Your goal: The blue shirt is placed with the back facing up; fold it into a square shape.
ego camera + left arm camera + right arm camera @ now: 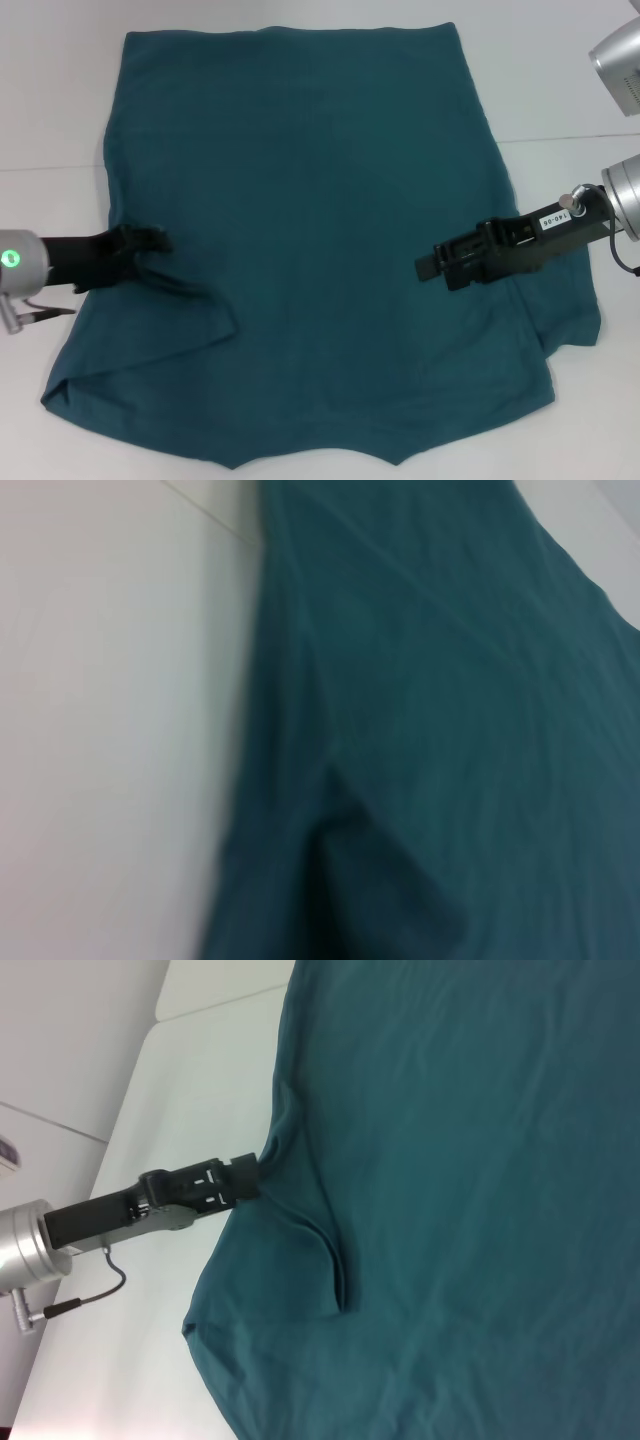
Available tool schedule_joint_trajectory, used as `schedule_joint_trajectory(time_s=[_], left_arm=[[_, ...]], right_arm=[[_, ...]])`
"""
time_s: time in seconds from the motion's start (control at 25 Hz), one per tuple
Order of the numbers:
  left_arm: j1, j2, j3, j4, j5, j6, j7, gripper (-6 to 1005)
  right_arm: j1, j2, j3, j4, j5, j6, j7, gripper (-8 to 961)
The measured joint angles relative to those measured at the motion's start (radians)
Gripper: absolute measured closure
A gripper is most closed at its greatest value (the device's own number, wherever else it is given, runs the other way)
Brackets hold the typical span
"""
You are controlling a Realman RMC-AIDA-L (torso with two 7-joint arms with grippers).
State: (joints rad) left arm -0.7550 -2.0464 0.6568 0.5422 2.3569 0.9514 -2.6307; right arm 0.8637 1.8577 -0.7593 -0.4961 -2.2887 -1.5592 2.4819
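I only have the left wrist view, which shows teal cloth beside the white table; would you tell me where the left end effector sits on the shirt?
Observer: The left end effector is at the left edge of the blue shirt, near the sleeve, part open beside cloth that puckers at its tip.
Operator: Thank you. Where is the right arm?
Observer: The right end effector reaches in over the shirt's right side, roughly opposite the left one.
Operator: Is the shirt folded yet?
Observer: Not into a square. It lies mostly flat, with one raised crease running from the left end effector toward the near hem.
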Motion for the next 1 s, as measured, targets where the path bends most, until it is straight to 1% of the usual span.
schedule_joint_trajectory(time_s=[0.12, 0.24, 0.32, 0.4, 0.48, 0.56, 0.68, 0.84, 0.88, 0.92, 1.0], left_arm=[[-0.029, -0.008, 0.0, -0.022, -0.008, -0.005, 0.017, 378], [-0.056, -0.013, -0.002, -0.026, -0.054, 0.009, 0.056, 378], [-0.065, -0.013, -0.003, -0.026, -0.095, 0.039, 0.09, 379], [-0.062, -0.007, -0.004, -0.014, -0.128, 0.088, 0.113, 379], [-0.041, 0.0, -0.007, 0.008, -0.134, 0.131, 0.11, 379], [-0.004, 0.006, -0.015, 0.039, -0.137, 0.191, 0.103, 380], [0.068, 0.01, -0.024, 0.109, -0.145, 0.323, 0.095, 380], [0.142, 0.01, -0.025, 0.184, -0.15, 0.501, 0.099, 381], [0.169, 0.006, -0.025, 0.202, -0.15, 0.578, 0.114, 381], [0.169, 0.006, -0.025, 0.202, -0.15, 0.578, 0.114, 382], [0.189, -0.001, -0.025, 0.206, -0.15, 0.652, 0.146, 383]], right_arm=[[-0.001, 0.0, 0.0, 0.0, 0.0, 0.001, 0.0, 274], [-0.002, 0.0, 0.0, 0.0, 0.0, 0.002, -0.003, 276], [-0.005, 0.0, -0.001, 0.0, 0.0, 0.002, -0.006, 277], [-0.009, 0.0, -0.001, 0.0, 0.0, 0.003, -0.009, 279], [-0.013, 0.0, -0.001, -0.001, 0.0, 0.006, -0.011, 280], [-0.017, 0.0, -0.001, -0.003, 0.0, 0.007, -0.015, 281], [-0.021, -0.002, 0.0, -0.007, 0.0, 0.008, -0.034, 283], [-0.031, -0.008, 0.0, -0.035, -0.003, 0.003, -0.039, 286], [-0.042, -0.011, 0.0, -0.058, -0.005, 0.0, -0.039, 286], [-0.049, -0.014, 0.0, -0.069, -0.004, 0.0, -0.039, 287], [-0.054, -0.015, 0.0, -0.077, -0.004, 0.001, -0.04, 288]])
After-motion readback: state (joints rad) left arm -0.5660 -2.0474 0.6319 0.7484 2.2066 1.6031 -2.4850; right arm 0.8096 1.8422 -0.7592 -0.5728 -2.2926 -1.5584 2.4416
